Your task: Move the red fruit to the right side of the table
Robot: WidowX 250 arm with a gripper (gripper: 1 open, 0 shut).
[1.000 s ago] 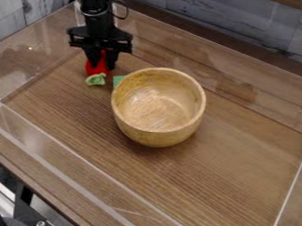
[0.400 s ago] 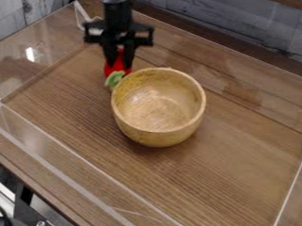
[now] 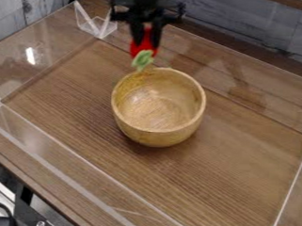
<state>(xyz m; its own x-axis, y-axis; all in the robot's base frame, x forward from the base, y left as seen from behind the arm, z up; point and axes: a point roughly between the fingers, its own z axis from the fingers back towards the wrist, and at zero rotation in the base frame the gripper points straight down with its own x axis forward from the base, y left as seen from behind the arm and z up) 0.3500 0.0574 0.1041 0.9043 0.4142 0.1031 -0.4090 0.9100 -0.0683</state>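
Observation:
The red fruit point(image 3: 143, 47) hangs in the air with its green leafy end point(image 3: 143, 59) pointing down. My gripper point(image 3: 143, 39) is shut on the fruit from above, at the back of the table point(image 3: 226, 194), just beyond the far rim of the wooden bowl. The arm comes down from the top edge of the picture, and the fingers are blurred by motion. The fruit is clear of the tabletop.
A large wooden bowl point(image 3: 158, 107) stands in the middle of the table. Clear acrylic walls point(image 3: 44, 44) edge the tabletop on all sides. Bare wood lies right of the bowl, around point(image 3: 260, 120).
The gripper has lifted the red fruit off the table left of the bowl and carried it rightward and back, to above the bowl's far rim.

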